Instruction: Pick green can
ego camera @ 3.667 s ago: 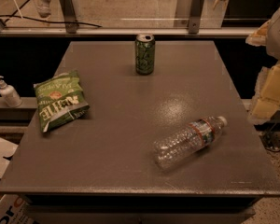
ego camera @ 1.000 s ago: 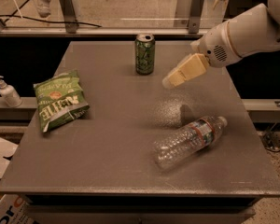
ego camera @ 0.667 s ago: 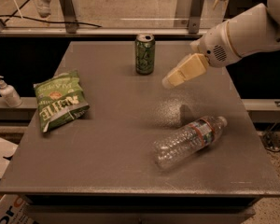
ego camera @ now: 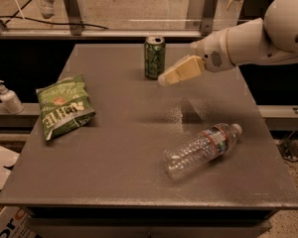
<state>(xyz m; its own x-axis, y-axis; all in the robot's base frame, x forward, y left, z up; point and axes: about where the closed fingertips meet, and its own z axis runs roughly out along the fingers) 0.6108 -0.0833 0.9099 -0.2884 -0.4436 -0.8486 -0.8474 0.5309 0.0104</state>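
The green can point(ego camera: 154, 57) stands upright near the far edge of the grey table point(ego camera: 114, 148), with a silver top and pull tab. My gripper point(ego camera: 165, 79) comes in from the right on a white arm and hangs above the table just right of the can, its tips close to the can's lower right side. It holds nothing.
A flat green chip bag point(ego camera: 63, 105) lies at the left of the table. A clear plastic bottle point(ego camera: 202, 145) lies on its side at the front right. A white pump bottle point(ego camera: 9, 97) stands on a ledge to the left. A railing runs behind the table.
The arm has come in from the right edge over the table and my gripper has moved left toward the can. The can, bag and bottle have not moved.
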